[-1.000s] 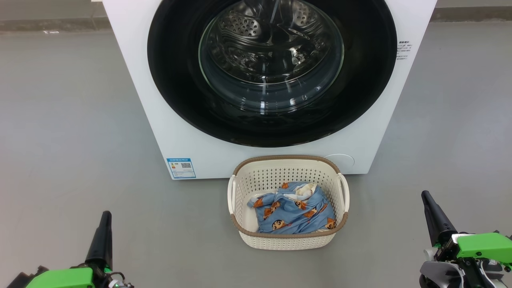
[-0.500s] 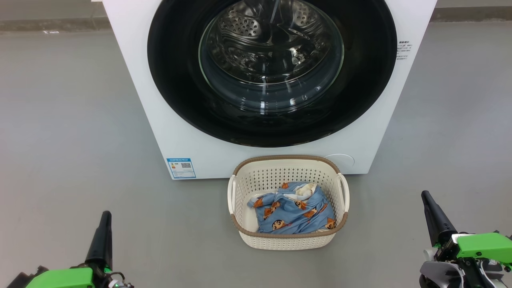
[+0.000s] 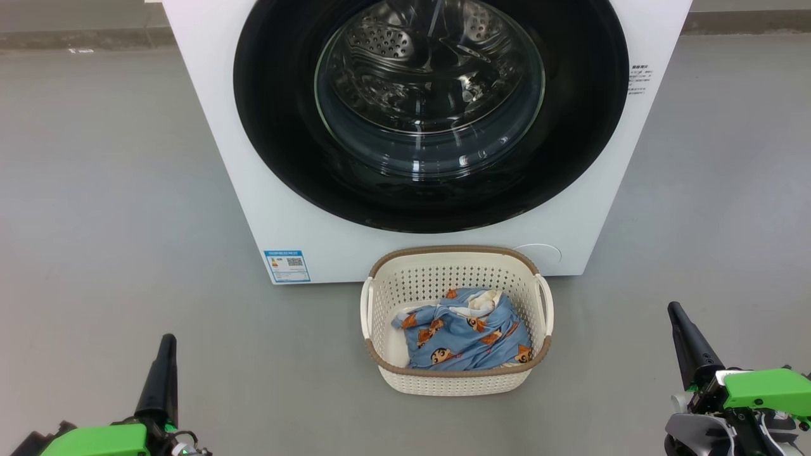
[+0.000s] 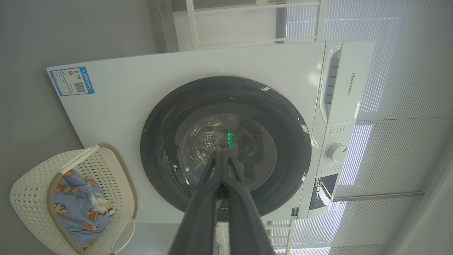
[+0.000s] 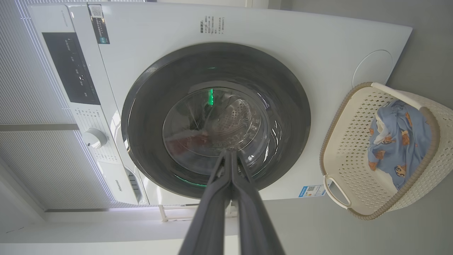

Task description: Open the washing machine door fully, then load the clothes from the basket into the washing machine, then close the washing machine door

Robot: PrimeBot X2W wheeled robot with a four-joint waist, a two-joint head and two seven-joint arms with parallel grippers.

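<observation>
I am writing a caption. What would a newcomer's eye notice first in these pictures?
First the washing machine door, a glossy black ring around glass, closed on the white washing machine at the top of the head view. Before it on the grey floor stands the basket with the blue clothes inside. The left gripper and right gripper point up at the lower corners, both shut.

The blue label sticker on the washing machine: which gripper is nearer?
Left. In the head view the left gripper sits below and left of the blue label sticker; the right gripper is far to its right, beyond the basket.
</observation>
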